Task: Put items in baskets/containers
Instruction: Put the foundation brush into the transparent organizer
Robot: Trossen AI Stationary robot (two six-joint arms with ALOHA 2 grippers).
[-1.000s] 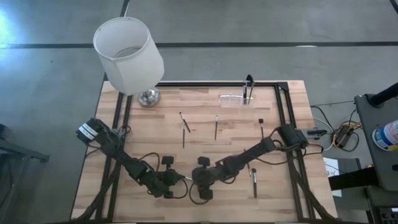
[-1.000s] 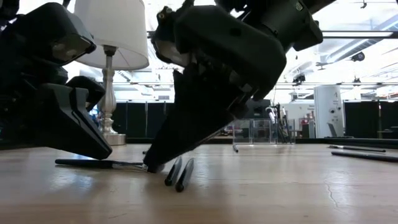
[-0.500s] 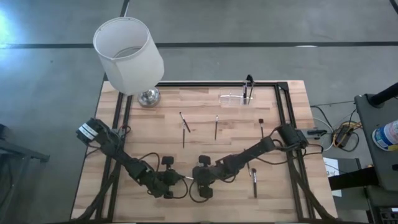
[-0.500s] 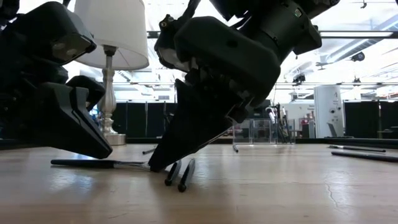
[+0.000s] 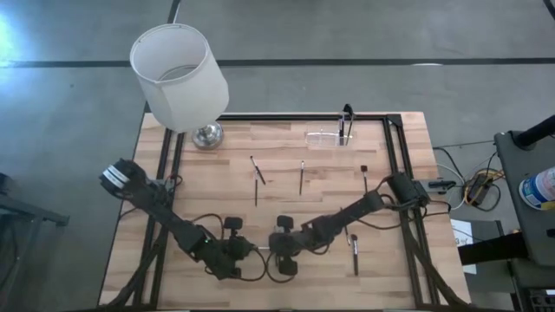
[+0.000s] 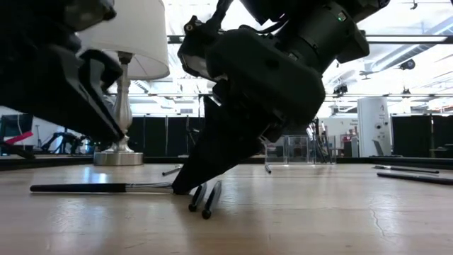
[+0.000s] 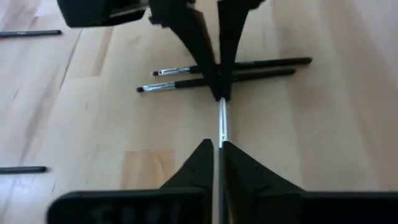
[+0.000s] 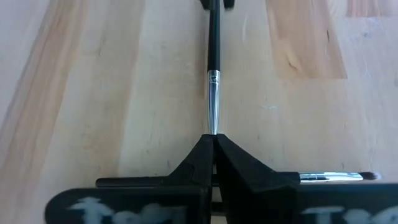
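Right claw on unlabelled brush

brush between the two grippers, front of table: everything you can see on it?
The brush is slim: black handle, silver metal ferrule, lying flat on the wooden table near its front edge. The right gripper is shut on the ferrule end; the left gripper is raised above the handle. Two more brushes lie just beyond it.
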